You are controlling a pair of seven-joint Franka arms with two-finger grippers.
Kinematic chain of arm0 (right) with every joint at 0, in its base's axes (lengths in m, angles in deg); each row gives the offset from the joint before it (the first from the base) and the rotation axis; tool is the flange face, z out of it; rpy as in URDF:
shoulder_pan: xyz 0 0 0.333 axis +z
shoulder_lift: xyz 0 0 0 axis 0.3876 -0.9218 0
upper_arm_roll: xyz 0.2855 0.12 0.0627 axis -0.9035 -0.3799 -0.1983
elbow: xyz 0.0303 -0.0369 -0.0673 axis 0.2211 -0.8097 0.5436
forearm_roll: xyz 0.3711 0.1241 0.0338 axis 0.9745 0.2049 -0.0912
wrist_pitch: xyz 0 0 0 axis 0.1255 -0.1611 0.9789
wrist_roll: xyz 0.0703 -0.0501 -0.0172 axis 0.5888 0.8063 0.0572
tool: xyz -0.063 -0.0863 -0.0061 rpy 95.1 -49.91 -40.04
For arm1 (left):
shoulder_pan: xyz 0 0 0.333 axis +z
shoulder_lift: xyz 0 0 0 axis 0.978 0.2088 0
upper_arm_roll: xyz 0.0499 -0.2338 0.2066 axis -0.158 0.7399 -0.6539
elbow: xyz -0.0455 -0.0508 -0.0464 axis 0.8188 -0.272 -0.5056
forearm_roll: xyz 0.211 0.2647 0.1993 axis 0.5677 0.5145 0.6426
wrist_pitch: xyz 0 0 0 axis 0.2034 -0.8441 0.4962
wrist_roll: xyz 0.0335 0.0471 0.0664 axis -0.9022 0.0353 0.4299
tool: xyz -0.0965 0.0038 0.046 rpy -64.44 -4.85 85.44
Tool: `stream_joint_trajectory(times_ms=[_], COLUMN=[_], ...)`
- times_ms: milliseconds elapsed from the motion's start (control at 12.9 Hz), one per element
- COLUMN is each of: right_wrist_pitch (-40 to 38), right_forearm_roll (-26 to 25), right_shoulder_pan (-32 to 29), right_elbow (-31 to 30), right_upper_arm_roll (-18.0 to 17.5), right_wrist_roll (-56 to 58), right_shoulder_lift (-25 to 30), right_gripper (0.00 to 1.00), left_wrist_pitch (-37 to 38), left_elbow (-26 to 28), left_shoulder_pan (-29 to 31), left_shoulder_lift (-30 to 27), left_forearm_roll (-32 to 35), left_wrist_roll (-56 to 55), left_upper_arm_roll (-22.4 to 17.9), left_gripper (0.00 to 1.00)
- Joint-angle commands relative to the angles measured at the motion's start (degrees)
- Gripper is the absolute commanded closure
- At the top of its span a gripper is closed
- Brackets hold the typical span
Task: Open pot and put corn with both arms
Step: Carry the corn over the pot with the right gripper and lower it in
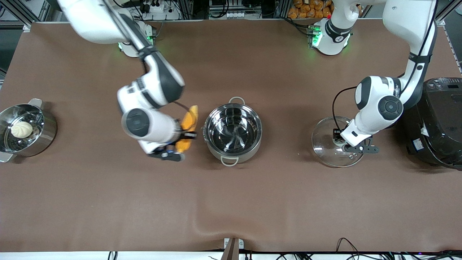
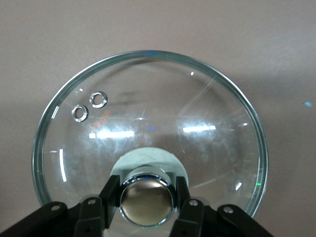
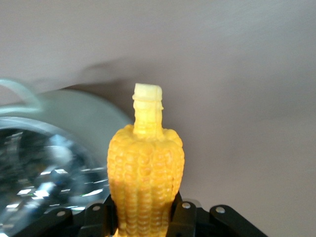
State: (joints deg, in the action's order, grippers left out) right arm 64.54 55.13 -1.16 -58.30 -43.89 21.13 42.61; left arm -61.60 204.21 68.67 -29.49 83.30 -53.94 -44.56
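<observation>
Front view: right pincer (image 1: 182,139) grips yellow-orange corn (image 1: 188,128) beside lidless pot (image 1: 232,132); left pincer (image 1: 341,142) apparently clamps lid (image 1: 334,142) knob.

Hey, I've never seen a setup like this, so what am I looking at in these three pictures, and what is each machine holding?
These are two white robot arms at a brown table. The big picture looks down from a high camera facing them. The other two come from cameras on the arms' wrists.

In the middle stands an open steel pot, empty inside. The right claw is shut on a corn cob, held just beside the pot. The right wrist picture shows the cob's pale stub. The left claw grips the knob of the pot's glass lid, which is held just above the table toward the left arm's end.

Also there: a second steel pot with a white bun, and a black cooker.
</observation>
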Motion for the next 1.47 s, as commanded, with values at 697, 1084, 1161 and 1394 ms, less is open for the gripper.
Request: stream_joint_trajectory(times_ms=[697, 1084, 1161, 1394], right_wrist_pitch=[6.46, 11.05, 10.96, 10.96], right_forearm_roll=[3.0, 2.99, 2.99, 2.47], right_shoulder_pan=[8.42, 7.45, 7.54, 8.15], right_elbow=[10.61, 10.96, 10.79, 10.7], right_upper_arm_roll=[0.97, 0.97, 0.97, 1.06], right_wrist_roll=[-1.44, 0.4, 0.14, -1.17], right_shoulder_lift=[-10.8, -13.62, -13.62, -13.01], right_gripper=[1.0, 1.0, 1.0, 0.0], left_wrist_pitch=[3.05, 20.41, 25.24, 34.94], left_elbow=[-2.09, -15.41, -19.63, -28.71], left_shoulder_pan=[2.33, 4.61, 5.05, 5.15], left_shoulder_lift=[0.02, -3.94, -4.12, -6.39], left_forearm_roll=[1.34, 1.34, 1.34, 1.34], left_wrist_roll=[0.8, 1.77, 1.77, 1.59], left_upper_arm_roll=[0.44, 0.35, 0.35, 0.35], left_gripper=[0.0, 0.0, 0.0, 0.0])
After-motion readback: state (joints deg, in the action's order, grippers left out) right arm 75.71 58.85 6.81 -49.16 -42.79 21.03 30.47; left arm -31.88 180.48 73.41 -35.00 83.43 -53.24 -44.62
